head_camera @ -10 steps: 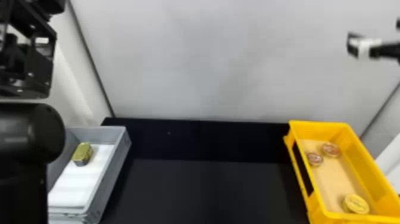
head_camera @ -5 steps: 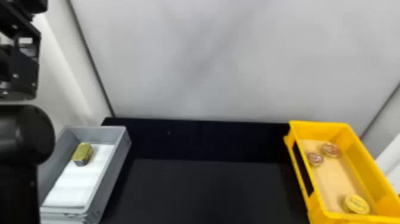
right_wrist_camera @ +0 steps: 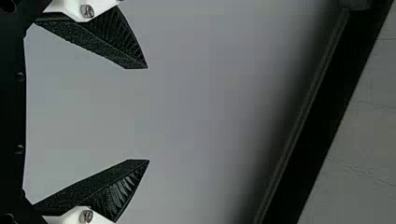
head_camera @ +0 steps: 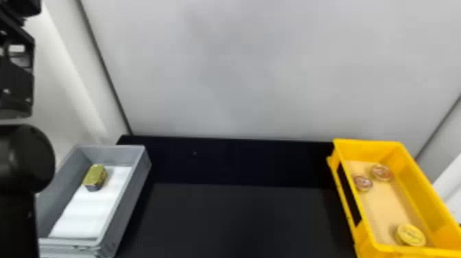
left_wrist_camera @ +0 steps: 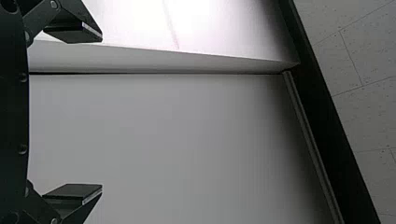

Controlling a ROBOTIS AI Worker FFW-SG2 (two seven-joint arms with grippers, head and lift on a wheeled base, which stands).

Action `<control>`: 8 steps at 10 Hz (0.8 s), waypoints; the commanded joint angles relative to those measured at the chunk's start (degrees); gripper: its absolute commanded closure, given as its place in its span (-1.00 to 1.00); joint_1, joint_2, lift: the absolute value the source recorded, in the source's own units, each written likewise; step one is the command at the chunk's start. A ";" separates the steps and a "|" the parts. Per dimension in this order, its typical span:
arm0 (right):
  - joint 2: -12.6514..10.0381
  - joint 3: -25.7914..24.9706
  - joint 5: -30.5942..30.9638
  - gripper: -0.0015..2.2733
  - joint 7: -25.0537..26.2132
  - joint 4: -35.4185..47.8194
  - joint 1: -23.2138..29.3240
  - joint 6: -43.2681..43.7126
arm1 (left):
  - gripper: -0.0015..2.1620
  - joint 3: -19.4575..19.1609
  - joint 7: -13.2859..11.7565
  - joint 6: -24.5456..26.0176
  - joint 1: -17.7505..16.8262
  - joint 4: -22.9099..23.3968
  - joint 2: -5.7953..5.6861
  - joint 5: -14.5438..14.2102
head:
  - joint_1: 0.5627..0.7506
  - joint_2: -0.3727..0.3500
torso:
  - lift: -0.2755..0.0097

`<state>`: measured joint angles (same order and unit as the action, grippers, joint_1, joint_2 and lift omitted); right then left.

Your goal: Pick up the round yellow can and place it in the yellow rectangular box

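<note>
yellow can (head_camera: 411,235) inside yellow box (head_camera: 425,197), left and right jaws wide apart (empty)

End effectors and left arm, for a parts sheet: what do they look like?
The left end effector is black, with flat, blocky fingertips. The right end effector has black, ribbed, wedge-shaped fingers on white mounts. The left arm is black, round-jointed.

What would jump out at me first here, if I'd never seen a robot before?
Probably the bright yellow box at the right of the head view, with three round cans inside. At the left, a black robot arm looms beside a grey box holding a small gold-topped tin on white lining.
</note>
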<state>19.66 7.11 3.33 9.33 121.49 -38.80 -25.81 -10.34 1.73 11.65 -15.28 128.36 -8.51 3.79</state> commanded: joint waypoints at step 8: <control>-0.24 1.94 1.59 -0.94 1.04 -0.73 -1.01 3.30 | -0.87 -8.39 0.47 0.49 -1.59 2.59 -6.52 2.98 | 0.07 0.18 | 1.00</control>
<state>19.38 9.01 5.08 10.38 120.90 -39.72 -22.51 -15.76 2.18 11.05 -16.11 130.20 -12.32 6.24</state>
